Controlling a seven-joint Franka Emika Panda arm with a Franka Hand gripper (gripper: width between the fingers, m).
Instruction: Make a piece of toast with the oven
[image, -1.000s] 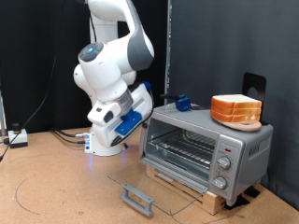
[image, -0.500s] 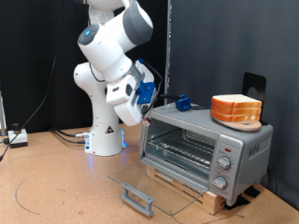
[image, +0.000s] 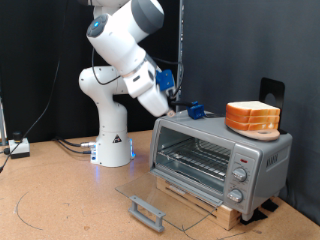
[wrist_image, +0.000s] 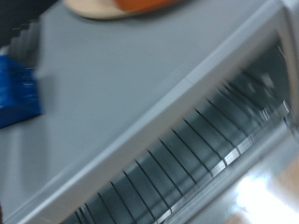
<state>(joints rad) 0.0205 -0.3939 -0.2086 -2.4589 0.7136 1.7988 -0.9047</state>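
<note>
The silver oven (image: 215, 150) stands at the exterior view's right with its glass door dropped flat and the grey bar handle (image: 147, 211) lying in front. The wire rack (image: 195, 158) inside looks bare. A thick stack of bread slices (image: 252, 118) sits on the oven's top. No single piece of toast shows on its own. My gripper (image: 174, 93) hangs just above the oven's top left corner, near a small blue object (image: 196, 110). The wrist view shows the oven top (wrist_image: 131, 84), the rack (wrist_image: 187, 149), the blue object (wrist_image: 17, 91) and the stack's edge (wrist_image: 121, 7), but no fingers.
The oven rests on a wooden board (image: 205, 203). Round knobs (image: 238, 180) are on its right panel. A black object (image: 270, 92) stands behind the stack. Cables and a small box (image: 15, 148) lie at the left. My white base (image: 112, 145) stands left of the oven.
My arm has swung up and to the exterior view's right, from low beside the oven's left side to above its top left corner. The oven and the bread have not moved.
</note>
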